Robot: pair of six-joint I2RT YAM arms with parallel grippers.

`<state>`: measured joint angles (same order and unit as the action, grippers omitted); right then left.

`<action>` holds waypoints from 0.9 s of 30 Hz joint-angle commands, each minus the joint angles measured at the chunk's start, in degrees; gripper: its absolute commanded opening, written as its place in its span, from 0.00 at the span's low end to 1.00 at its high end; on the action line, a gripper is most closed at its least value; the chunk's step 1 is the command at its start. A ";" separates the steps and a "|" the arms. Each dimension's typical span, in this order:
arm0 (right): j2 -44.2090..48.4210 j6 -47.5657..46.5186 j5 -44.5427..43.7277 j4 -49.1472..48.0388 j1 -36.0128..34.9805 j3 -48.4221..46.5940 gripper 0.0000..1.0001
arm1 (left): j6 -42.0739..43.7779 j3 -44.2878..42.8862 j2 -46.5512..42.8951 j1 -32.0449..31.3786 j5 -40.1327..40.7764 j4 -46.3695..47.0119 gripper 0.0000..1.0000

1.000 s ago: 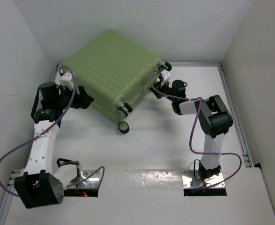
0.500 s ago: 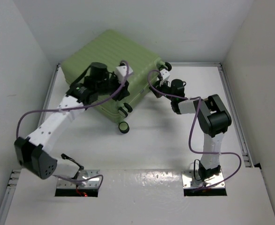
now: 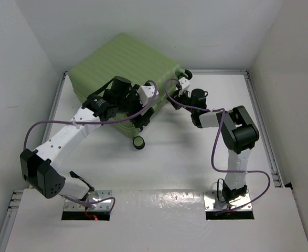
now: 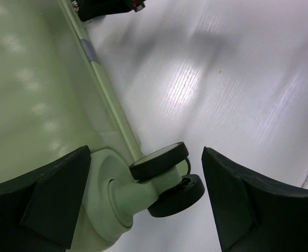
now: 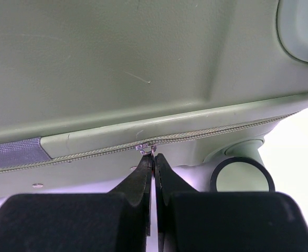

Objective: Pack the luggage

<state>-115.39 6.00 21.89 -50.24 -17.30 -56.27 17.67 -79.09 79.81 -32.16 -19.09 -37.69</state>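
The luggage (image 3: 119, 68), a pale green ribbed hard-shell suitcase, lies closed at the back left of the table. My left gripper (image 3: 145, 118) has reached across its lid to the near edge. In the left wrist view it (image 4: 145, 157) is open, with its jaws on either side of a black double caster wheel (image 4: 167, 176) and not touching it. My right gripper (image 3: 178, 100) is at the suitcase's right side. In the right wrist view it (image 5: 154, 157) is shut on the metal zipper pull (image 5: 146, 148) of the closed zipper line.
Another black wheel (image 3: 138, 142) sticks out at the suitcase's near corner, and more wheels (image 3: 186, 74) sit at its far right corner. A metal rail (image 3: 262, 123) runs along the table's right edge. White walls stand close on three sides.
My left arm has swung from the suitcase's left side across the lid to the near-edge wheel, and its jaws stand wide. The right arm has not moved.
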 commanded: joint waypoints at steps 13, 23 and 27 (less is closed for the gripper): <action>-0.89 -0.81 -2.20 -3.20 -0.28 -2.88 0.00 | 42.51 -14.94 9.91 -1.07 1.36 -27.41 0.95; -1.59 -1.16 -2.47 -2.85 -0.10 -3.14 0.00 | 57.82 -12.07 14.86 2.54 3.45 -32.88 0.94; -1.59 -1.25 -2.47 -2.94 -0.01 -3.23 0.00 | 59.67 -6.97 12.84 3.07 4.50 -30.69 0.89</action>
<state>-116.33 5.98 21.21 -50.13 -17.67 -56.95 74.98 -89.76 94.13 -32.95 -21.91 -64.27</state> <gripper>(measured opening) 0.002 0.901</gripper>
